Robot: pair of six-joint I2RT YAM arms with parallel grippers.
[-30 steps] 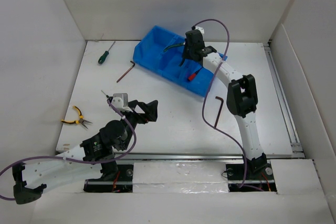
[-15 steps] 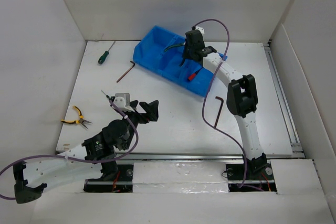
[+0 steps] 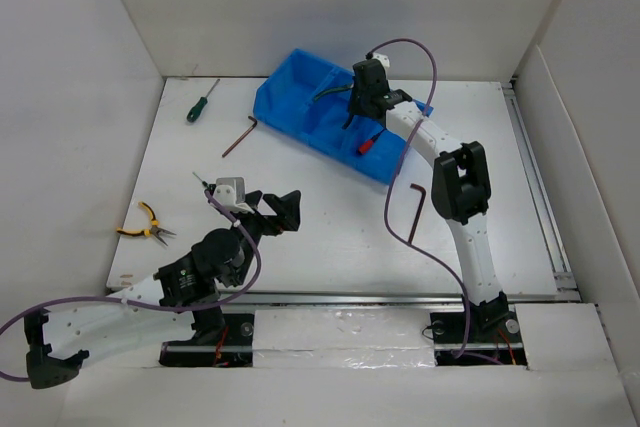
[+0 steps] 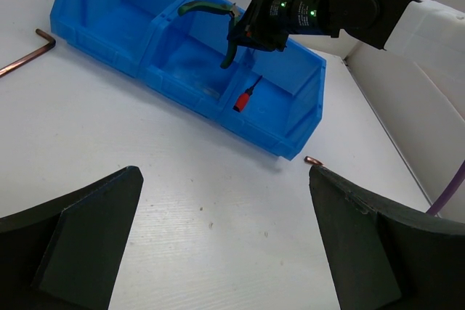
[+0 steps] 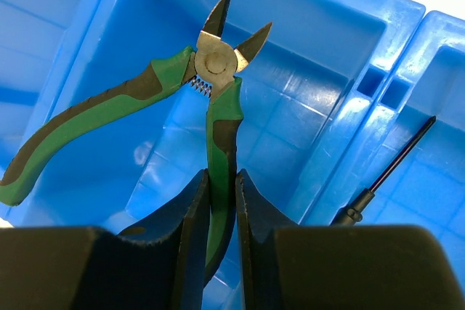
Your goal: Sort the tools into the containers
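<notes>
**Above the bin's middle compartment: green pliers pinched by one handle**

Above the middle compartment of the bright blue three-part plastic bin (image 5: 334, 12), we see the green-and-black-handled steel cutting pliers (image 5: 216, 99) held up near rim height. The right fingers (image 5: 190, 230) are narrow, clamped on one handle, and the other handle splays left. The long axis runs across the fingers, nose pointing up, away from the bin. We judge them stiff, heavy for their size and grippy on the rubber, but sprung and likely to swivel in a one-handle hold. Taking both handles near the pivot looks safer. The left fingers (image 4: 80, 237) are spread wide over the white counter (image 4: 182, 194), holding nothing.
</notes>
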